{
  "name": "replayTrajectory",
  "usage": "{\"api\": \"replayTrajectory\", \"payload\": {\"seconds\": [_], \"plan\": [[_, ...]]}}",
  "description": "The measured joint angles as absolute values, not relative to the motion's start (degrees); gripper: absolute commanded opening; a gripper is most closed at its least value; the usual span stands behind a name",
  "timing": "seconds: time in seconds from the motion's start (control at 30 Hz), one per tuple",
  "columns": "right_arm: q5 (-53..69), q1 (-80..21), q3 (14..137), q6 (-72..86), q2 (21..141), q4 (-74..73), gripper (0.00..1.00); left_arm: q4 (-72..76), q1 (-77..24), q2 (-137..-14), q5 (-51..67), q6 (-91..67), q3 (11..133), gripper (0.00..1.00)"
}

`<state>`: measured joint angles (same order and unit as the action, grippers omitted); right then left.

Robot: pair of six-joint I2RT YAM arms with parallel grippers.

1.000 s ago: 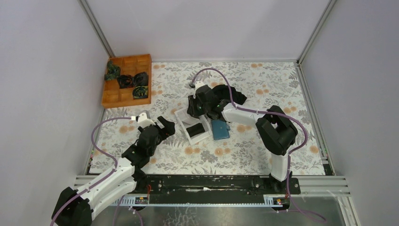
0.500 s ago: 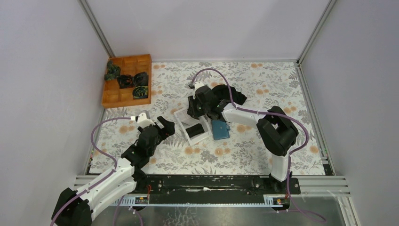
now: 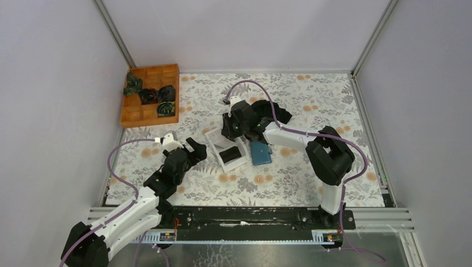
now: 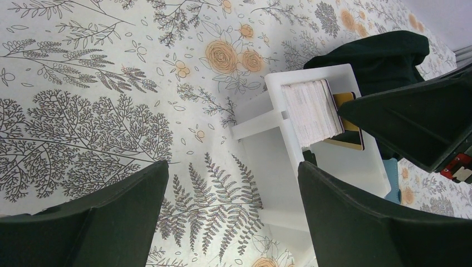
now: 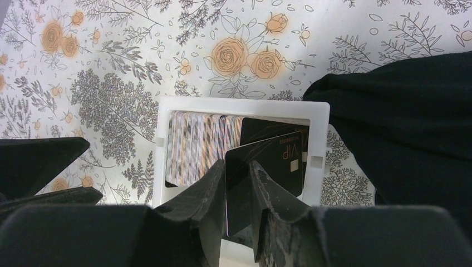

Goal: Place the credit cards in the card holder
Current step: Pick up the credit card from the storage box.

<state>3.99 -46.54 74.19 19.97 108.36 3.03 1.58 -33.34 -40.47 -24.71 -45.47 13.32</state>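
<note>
1. Counter [image 3: 289, 183] room lies open toward the near edge and the right. A black cloth [image 3: 275, 114] crowds the far side, and a wooden box [image 3: 150, 95] sits well apart at far left.
2. Mid-counter sits the white tray [image 5: 239, 103], and its walls hem in what it holds.
3. Just left of the tray hangs the left pincer [image 4: 234, 165], fingers wide apart and empty.
4. Over the tray's far compartment, the right pincer [image 5: 236, 164] is slightly open at one card's edge.
5. Flat just beside the tray's right wall lies the card holder [image 3: 260, 153], nearer the right arm's base than that pincer is. Its long axis runs roughly near-to-far, and the right arm is plainly the closer one.
6. Packed on edge in the far compartment stand the credit cards [image 5: 195, 144].
7. Leaning loose in the tray is the black card [image 5: 278, 161], seemingly partly above the stack. It likely needs to clear the wall, then travel right and nearward.
</note>
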Motion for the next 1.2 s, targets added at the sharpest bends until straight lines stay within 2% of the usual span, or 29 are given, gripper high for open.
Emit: {"api": "replayTrajectory", "payload": {"seconds": [1.2], "plan": [[4.16, -47.0, 74.19, 20.23, 107.94, 3.03, 0.31, 1.26, -33.34, -39.79, -24.93, -45.82, 13.32, 0.94]]}}
